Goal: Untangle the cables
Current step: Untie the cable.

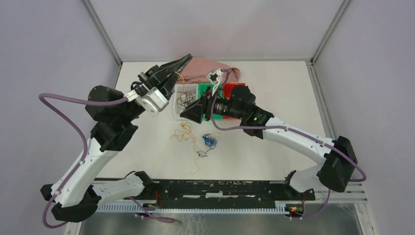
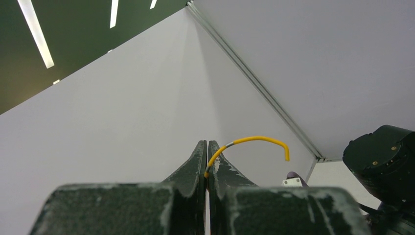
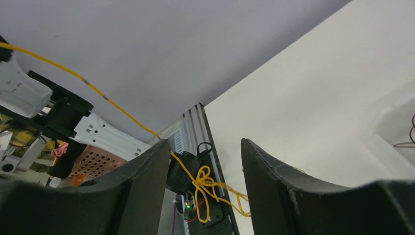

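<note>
The scuffed dark left gripper (image 2: 206,143) points up at pale lilac walls, its two fingers pressed together on a thin yellow wire (image 2: 254,139). The wire arcs up and right, its free end hooking downward. A black rounded arm housing (image 2: 384,156) sits at the right edge, and bright ceiling light strips (image 2: 36,34) glow top left.

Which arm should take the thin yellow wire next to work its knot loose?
Probably right. The left gripper is shut on the thin yellow wire, holding it high. The right gripper is open, with the wire's knot showing between its fingers.
</note>
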`<state>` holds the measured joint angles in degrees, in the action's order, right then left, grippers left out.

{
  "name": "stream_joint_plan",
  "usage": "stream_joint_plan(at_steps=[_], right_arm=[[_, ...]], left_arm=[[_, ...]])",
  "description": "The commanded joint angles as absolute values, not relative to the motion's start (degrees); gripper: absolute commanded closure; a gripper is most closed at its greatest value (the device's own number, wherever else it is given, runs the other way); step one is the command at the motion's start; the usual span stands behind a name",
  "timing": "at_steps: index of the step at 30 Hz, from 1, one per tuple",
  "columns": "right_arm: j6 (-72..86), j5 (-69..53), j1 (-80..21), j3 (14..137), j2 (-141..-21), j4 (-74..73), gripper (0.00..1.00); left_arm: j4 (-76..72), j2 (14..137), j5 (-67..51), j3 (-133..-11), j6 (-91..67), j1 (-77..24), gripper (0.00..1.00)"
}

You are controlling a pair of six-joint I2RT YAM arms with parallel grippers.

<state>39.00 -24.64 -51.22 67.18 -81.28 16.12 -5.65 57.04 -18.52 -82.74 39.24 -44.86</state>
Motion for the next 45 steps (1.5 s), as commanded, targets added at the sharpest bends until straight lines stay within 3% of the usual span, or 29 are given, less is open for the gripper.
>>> stream_joint_plan(at_steps=[1, 9, 19, 26, 35, 45], right_arm=[[39.1, -21.6, -51.2, 62.3, -79.5, 17.7, 0.36], [38.5, -17.5, -51.2, 53.0, -75.0, 18.7, 0.39], [35.2, -21.4, -51.7, 56.0, -70.5, 20.3, 0.36], [31.4, -20.3, -53.8, 63.7, -73.8, 18.1, 0.36], [32.8, -17.6, -55.0, 67.2, -81.2, 16.3, 0.59], [37.3, -13.6, -56.0, 56.1, -86.2, 23.8, 0.65]], left_arm=[[-7.0, 56.2, -18.8, -84.3, 38.4, -45.1, 0.97], [-6.9, 55.5, -18.9, -85.4, 39.5, -45.2, 0.97], [-6.3, 54.8, -19.3, -84.8, 38.9, -45.2, 0.97], [-6.4, 55.1, -19.7, -84.9, 38.0, -45.2, 0.97], [-6.8, 55.8, -20.0, -86.3, 37.9, -45.1, 0.97], [-8.3, 57.5, -20.3, -90.5, 38.4, -45.1, 0.97]])
